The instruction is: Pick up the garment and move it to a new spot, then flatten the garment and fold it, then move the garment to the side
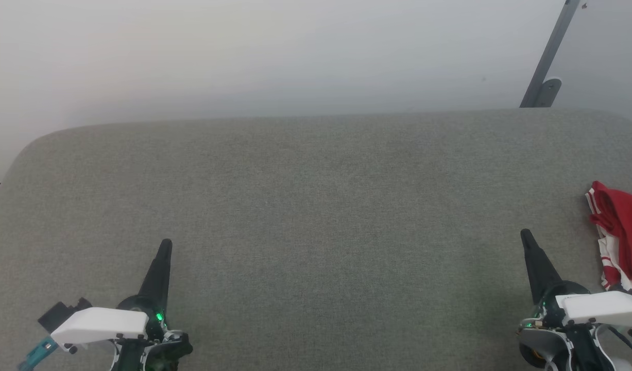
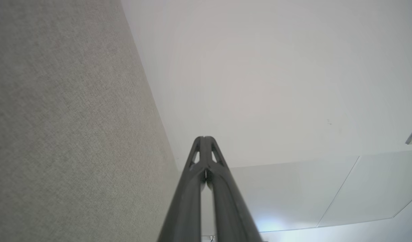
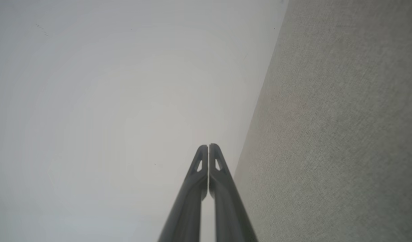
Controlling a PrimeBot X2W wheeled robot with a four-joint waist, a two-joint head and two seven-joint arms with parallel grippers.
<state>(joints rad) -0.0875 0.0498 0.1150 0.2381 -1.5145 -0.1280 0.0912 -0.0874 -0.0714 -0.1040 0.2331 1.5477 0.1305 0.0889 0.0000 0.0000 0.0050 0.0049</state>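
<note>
From the head camera you see the garment folded at the far right edge of the grey padded surface, near your right gripper but not touching it; your left gripper sits well apart at lower left. Along the left wrist, its fingers are pressed together on nothing. Along the right wrist, those fingers meet too, empty

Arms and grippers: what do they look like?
The left gripper and right gripper each have two long, dark fingers tapering to a point, with small triangular cut-outs near the tips. A white shell covers each wrist, with a green light beside it. The left has a teal fitting, the right a black cable.
</note>
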